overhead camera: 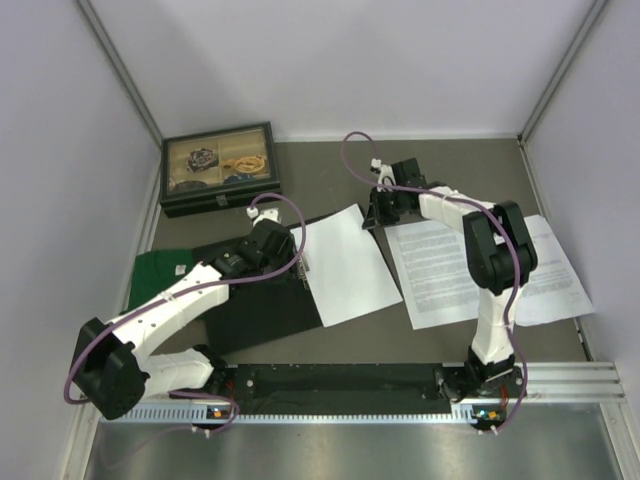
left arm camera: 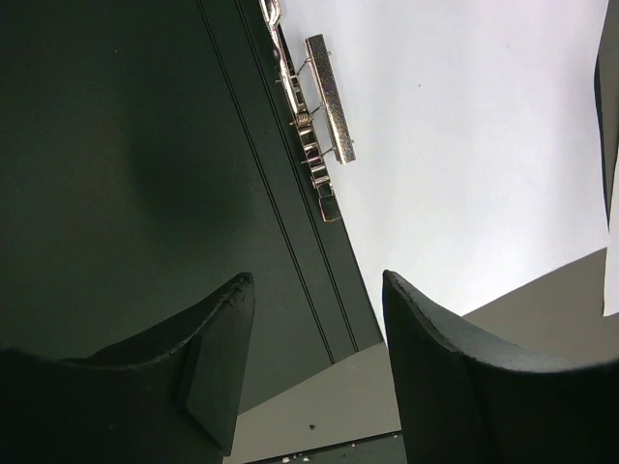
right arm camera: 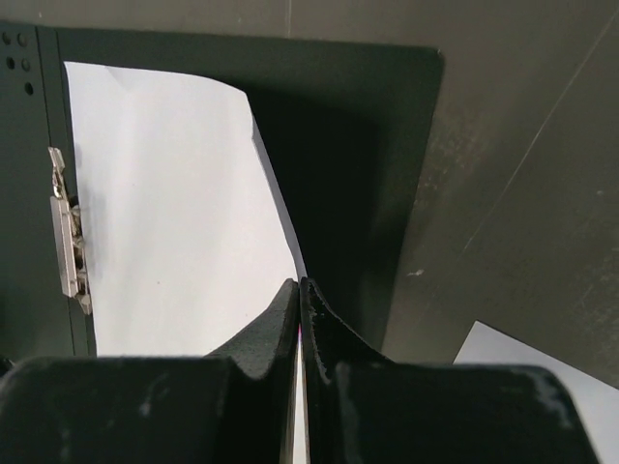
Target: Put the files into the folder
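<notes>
The folder (overhead camera: 262, 312) lies open with its black inside up and its metal clip (left arm camera: 320, 116) along the spine. One blank white file (overhead camera: 346, 264) lies on the folder's right half. My right gripper (overhead camera: 384, 206) is shut on that sheet's far right edge, which curls up between the fingers (right arm camera: 299, 285). My left gripper (overhead camera: 274, 244) hovers open over the spine just below the clip, with nothing between its fingers (left arm camera: 314, 290). Two printed files (overhead camera: 440, 272) (overhead camera: 552, 272) lie on the table to the right, partly under the right arm.
A black glass-lidded box (overhead camera: 220, 168) stands at the back left. A green cloth (overhead camera: 156, 274) lies under the folder's left side. Walls close in the table on the left, back and right. A metal rail (overhead camera: 560, 380) runs along the near edge.
</notes>
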### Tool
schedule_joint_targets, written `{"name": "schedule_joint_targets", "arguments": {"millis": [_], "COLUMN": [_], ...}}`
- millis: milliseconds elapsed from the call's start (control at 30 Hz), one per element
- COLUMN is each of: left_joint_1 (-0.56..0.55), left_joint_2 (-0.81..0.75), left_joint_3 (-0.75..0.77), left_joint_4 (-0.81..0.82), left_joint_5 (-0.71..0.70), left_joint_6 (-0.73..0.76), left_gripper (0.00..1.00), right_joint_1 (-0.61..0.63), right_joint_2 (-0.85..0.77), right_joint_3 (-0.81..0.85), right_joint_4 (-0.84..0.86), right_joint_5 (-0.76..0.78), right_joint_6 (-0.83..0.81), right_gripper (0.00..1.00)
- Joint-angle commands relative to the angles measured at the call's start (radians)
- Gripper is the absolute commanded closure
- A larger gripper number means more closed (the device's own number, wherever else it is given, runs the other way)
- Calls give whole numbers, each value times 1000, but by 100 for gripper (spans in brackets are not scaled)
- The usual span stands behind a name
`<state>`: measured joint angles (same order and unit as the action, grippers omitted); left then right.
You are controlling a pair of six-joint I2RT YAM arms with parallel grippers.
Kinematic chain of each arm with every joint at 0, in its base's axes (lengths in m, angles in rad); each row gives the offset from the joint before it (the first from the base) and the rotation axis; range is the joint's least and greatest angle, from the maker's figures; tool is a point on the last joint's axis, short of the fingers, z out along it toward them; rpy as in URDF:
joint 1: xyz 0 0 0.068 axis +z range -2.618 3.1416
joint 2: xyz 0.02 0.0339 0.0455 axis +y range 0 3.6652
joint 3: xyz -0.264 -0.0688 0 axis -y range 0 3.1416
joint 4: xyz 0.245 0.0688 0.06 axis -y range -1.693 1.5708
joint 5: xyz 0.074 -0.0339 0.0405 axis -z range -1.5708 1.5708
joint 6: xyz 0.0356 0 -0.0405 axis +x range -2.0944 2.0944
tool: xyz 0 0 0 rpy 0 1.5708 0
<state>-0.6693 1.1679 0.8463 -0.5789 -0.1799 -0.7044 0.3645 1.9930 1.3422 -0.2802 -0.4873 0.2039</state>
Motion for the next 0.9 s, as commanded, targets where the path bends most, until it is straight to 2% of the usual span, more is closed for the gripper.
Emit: {"name": "schedule_joint_targets", "arguments": {"millis": [0,400,433,467,533,567,600,667,733,767,833,867], "left_joint_1": [4,5,5,5,4,4,2,-12,-45,-62,-105,-121], "left_joint_2": [-10,7,7,16,29,53,70,152,235,331,441,549], "left_joint_3": [-3,5,8,14,22,34,45,92,147,219,302,388], "left_joint_4": [36,50,54,82,126,186,212,278,347,361,410,424], "left_joint_5": [-3,25,37,51,129,163,225,258,295,306,361,372], "left_joint_6": [16,29,31,40,52,49,43,39,39,39,36,30], "left_gripper": [40,39,39,38,37,37,37,37,39,39,42,43], "right_joint_1": [14,30,30,31,30,28,22,-24,-85,-158,-237,-268], "right_joint_2": [24,50,49,43,-17,-48,-75,-154,-198,-233,-266,-296], "right_joint_3": [80,121,127,132,130,126,121,107,65,43,-18,-41], "right_joint_4": [30,1,-13,-42,-77,-98,-161,-220,-267,-274,-303,-306], "right_joint_5": [-5,-7,-4,1,42,73,151,232,279,282,317,338], "right_joint_6": [6,11,15,18,31,32,38,43,49,52,45,37], "right_gripper": [100,100,95,75,58,40,33,20,17,16,16,16]}}
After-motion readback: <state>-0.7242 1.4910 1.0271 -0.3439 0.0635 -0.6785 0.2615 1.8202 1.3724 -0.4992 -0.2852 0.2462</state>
